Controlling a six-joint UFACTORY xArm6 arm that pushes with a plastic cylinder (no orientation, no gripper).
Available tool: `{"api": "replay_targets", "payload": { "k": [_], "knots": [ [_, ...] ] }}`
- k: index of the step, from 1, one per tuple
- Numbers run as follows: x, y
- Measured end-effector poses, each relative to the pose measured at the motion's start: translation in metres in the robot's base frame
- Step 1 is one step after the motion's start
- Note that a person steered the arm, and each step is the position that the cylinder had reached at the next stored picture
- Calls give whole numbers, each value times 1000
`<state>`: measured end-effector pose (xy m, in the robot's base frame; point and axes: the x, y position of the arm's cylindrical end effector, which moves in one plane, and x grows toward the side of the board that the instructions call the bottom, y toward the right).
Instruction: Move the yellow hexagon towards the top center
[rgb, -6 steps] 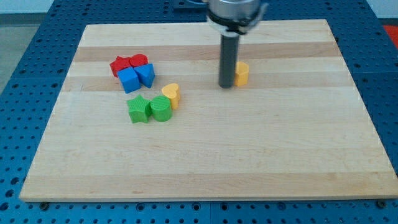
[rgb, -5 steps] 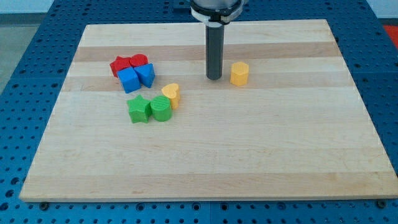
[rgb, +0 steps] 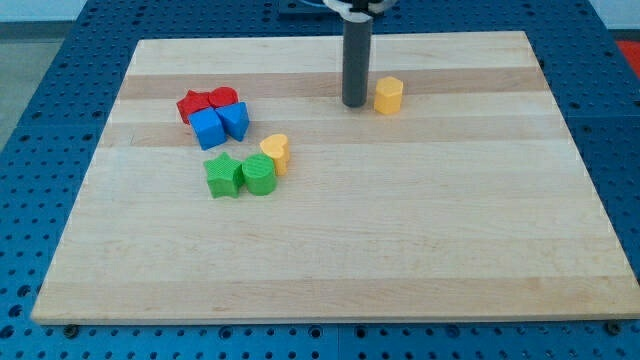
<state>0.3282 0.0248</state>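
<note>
1. Pincer: none is fitted, so no open or closed state applies; the arm ends in a dark rod, and my tip (rgb: 354, 104) rests on the wooden board (rgb: 330, 250) in its upper middle.
2. Yellow hexagon (rgb: 388, 95) sits just beside my tip on the view's right, with a thin gap showing; contact cannot be confirmed.
3. Judgement: the hexagon already lies near the top centre, slightly right of it. With my tip on its left, a push from here would send it rightwards, so my tip likely needs repositioning.
4. Bystanders, well apart at the view's left: red blocks (rgb: 207, 101), two blue blocks (rgb: 219, 124), yellow heart (rgb: 277, 152), green star (rgb: 223, 176), green cylinder (rgb: 259, 175).
5. Containers: none in view; all blocks lie directly on the board.
</note>
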Motion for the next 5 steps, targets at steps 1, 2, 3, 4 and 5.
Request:
{"api": "replay_targets", "payload": {
  "k": [1, 2, 3, 4, 5],
  "knots": [
    [32, 7],
    [51, 40],
    [34, 61],
    [-3, 30],
    [-25, -19]
  ]
}}
